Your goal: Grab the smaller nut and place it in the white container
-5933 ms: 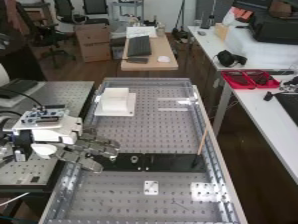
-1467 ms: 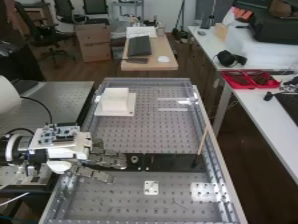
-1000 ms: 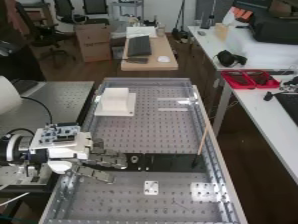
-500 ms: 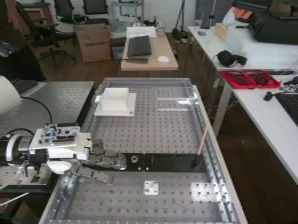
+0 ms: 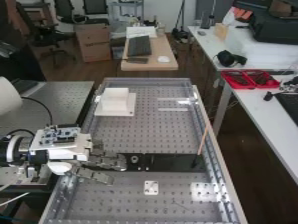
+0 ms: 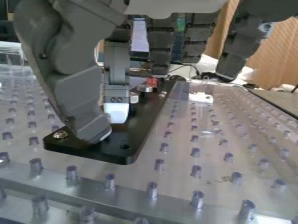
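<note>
See the small silver metal nut (image 6: 134, 98) on the black rectangular plate (image 6: 149, 113), just beside the open dark grey hand (image 6: 81, 100). Seems light, stiff, maybe slippery; better to pinch at opposite sides.

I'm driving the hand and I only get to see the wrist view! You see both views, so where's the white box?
Observer: In the high view, the box is near the far end of the bench, close to the long edge that the arm comes in over.

Operator: Ooh, okay! And is it right on the bench, or is something under it?

Observer: Something's under it: a flat white base that sticks out past the box.
</note>
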Controlling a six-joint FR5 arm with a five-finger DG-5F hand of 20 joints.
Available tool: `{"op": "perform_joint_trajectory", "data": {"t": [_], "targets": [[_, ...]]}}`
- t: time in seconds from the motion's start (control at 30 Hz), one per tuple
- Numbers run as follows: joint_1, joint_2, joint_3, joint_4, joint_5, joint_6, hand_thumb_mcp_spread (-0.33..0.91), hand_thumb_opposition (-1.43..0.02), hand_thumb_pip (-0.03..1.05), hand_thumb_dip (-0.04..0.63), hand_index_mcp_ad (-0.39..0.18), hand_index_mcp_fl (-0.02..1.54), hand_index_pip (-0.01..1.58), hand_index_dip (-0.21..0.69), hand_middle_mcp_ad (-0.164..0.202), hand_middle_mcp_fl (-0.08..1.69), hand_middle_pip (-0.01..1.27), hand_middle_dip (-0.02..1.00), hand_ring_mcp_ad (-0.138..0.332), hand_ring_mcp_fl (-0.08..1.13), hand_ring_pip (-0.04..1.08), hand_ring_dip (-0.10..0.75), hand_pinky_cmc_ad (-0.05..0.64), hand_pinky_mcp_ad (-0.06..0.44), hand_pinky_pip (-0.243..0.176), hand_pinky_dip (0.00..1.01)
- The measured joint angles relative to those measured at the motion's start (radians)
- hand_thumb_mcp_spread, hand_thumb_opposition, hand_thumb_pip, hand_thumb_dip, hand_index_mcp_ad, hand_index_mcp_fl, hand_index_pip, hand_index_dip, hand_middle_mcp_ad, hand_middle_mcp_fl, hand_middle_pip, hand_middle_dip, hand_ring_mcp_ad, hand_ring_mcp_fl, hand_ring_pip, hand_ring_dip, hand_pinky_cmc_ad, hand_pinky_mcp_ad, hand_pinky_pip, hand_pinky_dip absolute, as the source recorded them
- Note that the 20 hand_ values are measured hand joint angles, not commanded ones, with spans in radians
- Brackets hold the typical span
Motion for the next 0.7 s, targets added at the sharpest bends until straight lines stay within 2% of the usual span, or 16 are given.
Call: {"op": "perform_joint_trajectory", "data": {"t": [0.27,0.7], "targets": [[0.002,-0.004,0.003,-0.005,0.002,0.000,0.47,-0.81,0.63,0.250,-0.169,0.18,1.50,0.230,0.075,0.14,0.13,0.20,0.113,0.01,0.09,0.082,0.346,0.278,0.003,0.20],[0.005,0.000,0.004,-0.007,0.001,0.006,0.48,-0.83,0.61,0.265,-0.171,0.20,1.50,0.218,0.073,0.14,0.13,0.20,0.112,0.01,0.09,0.082,0.347,0.278,0.003,0.20]]}}
